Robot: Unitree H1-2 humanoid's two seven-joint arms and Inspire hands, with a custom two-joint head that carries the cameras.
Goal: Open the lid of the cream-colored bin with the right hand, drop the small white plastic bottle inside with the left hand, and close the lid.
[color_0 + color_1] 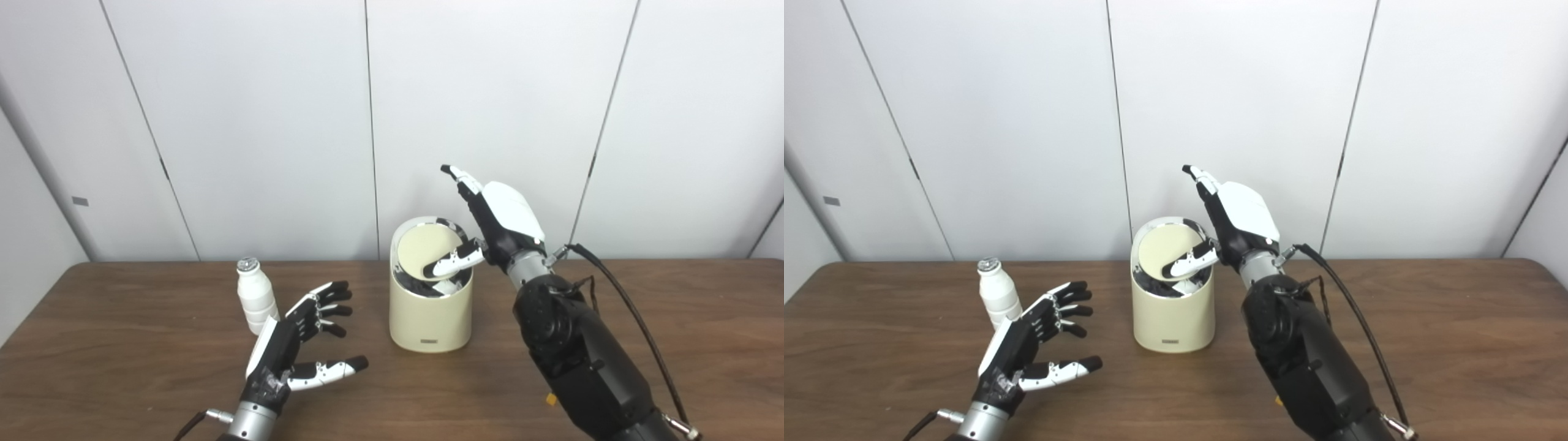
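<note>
The cream-colored bin [430, 312] stands on the table at centre. Its round swing lid [424, 250] is shut, with dark reflections in the shiny rim at the front. My right hand [496, 223] is over the bin's right rim, fingers pointing up and close together, its thumb resting on the shut lid. The small white plastic bottle [255, 296] with a silver cap stands upright left of the bin. My left hand [300, 346] is open, fingers spread, just right of and in front of the bottle, not touching it. It holds nothing.
The brown wooden table [122, 367] runs across the view, with white wall panels [257, 122] right behind it. A black cable [637, 324] loops off my right forearm over the table's right side.
</note>
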